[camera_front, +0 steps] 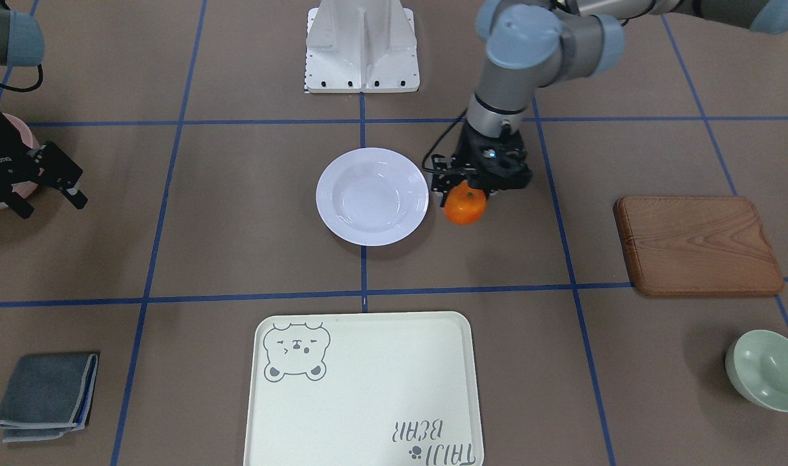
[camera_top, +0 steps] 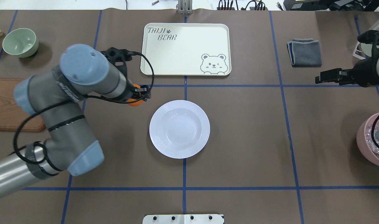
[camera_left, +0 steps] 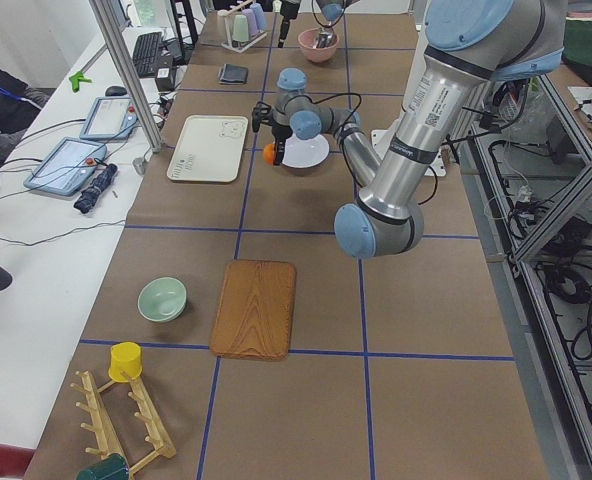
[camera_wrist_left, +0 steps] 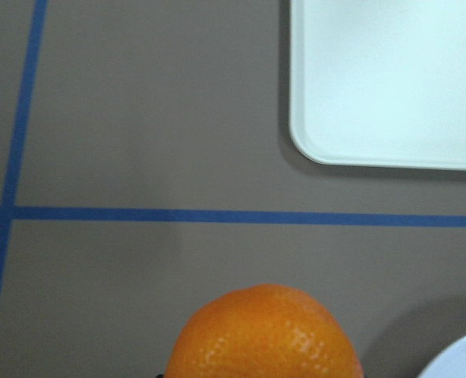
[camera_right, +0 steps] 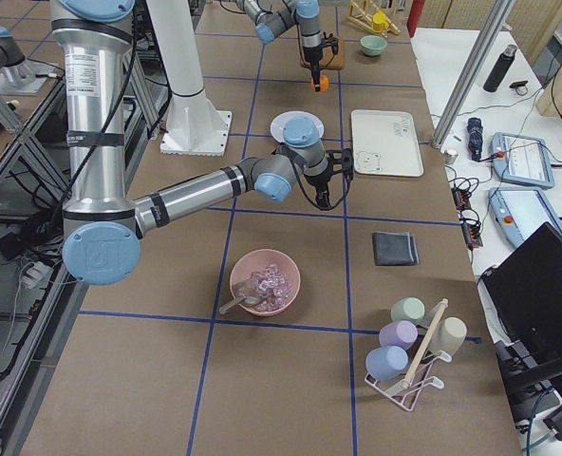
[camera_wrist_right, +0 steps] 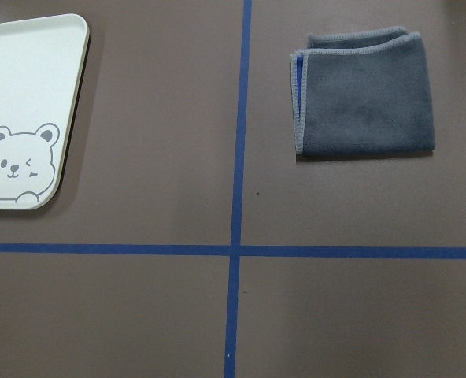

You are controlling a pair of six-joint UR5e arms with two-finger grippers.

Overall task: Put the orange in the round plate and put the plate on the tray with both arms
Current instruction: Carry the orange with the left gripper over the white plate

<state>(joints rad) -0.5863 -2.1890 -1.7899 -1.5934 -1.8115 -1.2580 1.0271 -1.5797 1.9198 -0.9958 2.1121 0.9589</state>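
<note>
Now, biggest first. Far out past the left gripper [camera_front: 468,193], across a blue line: the tray [camera_front: 361,395], with nothing on it. Right beside that gripper, toward the middle of the table: the plate [camera_front: 327,206], with nothing in it. Way off on the far side of the plate: the right gripper [camera_front: 48,202], fingers spread, holding nothing. Pinched in the left gripper: the orange [camera_front: 465,208]. Looks lifted off the table. Hangs just outside the plate's edge, not over it yet.

Could go wrong in a few ways:

- Might let go too soon and drop the orange on the table or on the plate's edge, then off rolling, round as a ball.
- Might lose it early, with the pinch only near the top.
- Might drop it from too high and bounce it back out, or knock the plate sideways.
- Later, might tip the shiny plate while lifting with both grippers and spill the orange before reaching the tray.
</note>
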